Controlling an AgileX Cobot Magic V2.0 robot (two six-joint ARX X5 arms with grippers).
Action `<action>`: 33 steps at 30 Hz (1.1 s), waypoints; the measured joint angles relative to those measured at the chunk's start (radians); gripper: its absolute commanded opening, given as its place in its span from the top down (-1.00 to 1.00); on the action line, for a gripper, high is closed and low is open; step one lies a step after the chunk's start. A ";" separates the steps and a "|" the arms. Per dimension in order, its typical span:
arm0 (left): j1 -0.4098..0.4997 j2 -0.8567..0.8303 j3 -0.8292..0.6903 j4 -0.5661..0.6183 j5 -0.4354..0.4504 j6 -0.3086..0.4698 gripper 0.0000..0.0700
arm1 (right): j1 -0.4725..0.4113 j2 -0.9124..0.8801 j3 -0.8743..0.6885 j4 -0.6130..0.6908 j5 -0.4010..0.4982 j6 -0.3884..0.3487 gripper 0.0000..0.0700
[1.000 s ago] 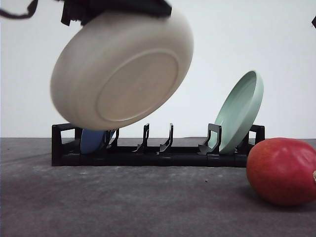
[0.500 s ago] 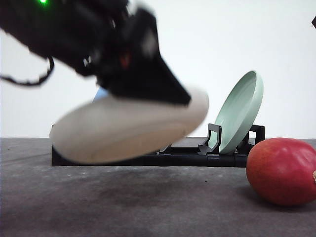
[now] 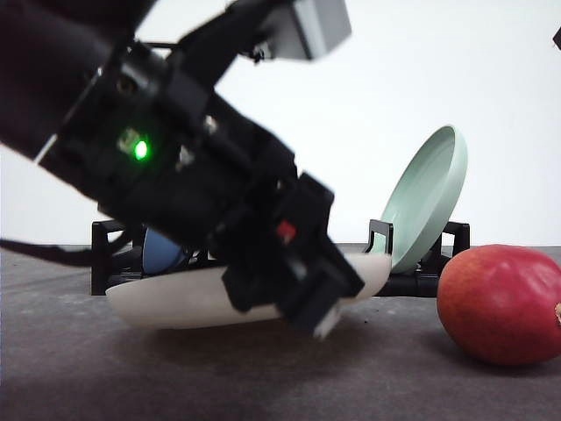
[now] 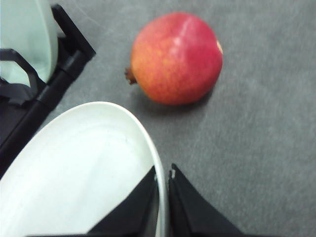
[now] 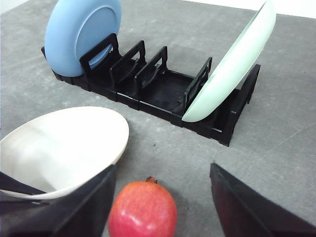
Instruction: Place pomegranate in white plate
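Left hand (image 4: 163, 190): black fingers clamped on the rim of the white plate (image 4: 74, 168), one finger inside the rim, one outside. In the front view the arm is a large blurred black mass with a green light, reaching down over the plate.

Right hand (image 5: 160, 207): two dark fingers spread wide apart, holding nothing, above the pomegranate.

White plate (image 3: 175, 298): cream, shallow, hollow side up, low over the grey tabletop (image 3: 263, 377) in front of the rack; whether its underside touches the surface cannot be told. Nothing in it.

Pomegranate (image 3: 500, 303): round, red, glossy, lying on the tabletop to the right of the white plate, near it but apart. Small brown nub at one end, seen in the left wrist view.

Rack (image 5: 163, 89): black, slotted, behind the white plate.

Blue plate (image 5: 81, 32): standing on edge in the rack's left end slot.

Green plate (image 3: 425, 197): pale, leaning in the rack's right end slot. Middle slots carry nothing.
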 measured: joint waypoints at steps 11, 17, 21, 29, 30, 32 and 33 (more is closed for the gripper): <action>0.000 0.069 0.000 0.049 -0.001 0.047 0.92 | 0.000 0.000 0.000 0.000 0.000 0.000 -0.09; -0.002 0.069 0.000 0.052 -0.001 0.041 0.35 | 0.000 0.000 0.000 0.000 0.000 0.000 -0.09; -0.012 0.069 0.000 0.052 -0.002 0.005 0.07 | 0.000 0.000 0.000 0.000 0.000 0.000 -0.09; -0.020 0.001 0.019 -0.106 -0.002 -0.183 0.07 | 0.000 0.000 0.000 0.000 0.000 0.000 -0.09; -0.018 -0.024 0.034 -0.165 0.001 -0.210 0.07 | 0.000 0.000 0.000 0.000 0.001 0.000 -0.09; -0.010 -0.082 0.079 -0.301 0.025 -0.248 0.07 | 0.000 0.000 0.000 0.000 0.001 0.000 -0.09; -0.003 -0.112 0.107 -0.374 0.045 -0.261 0.07 | 0.000 0.000 0.000 0.000 0.001 0.000 -0.09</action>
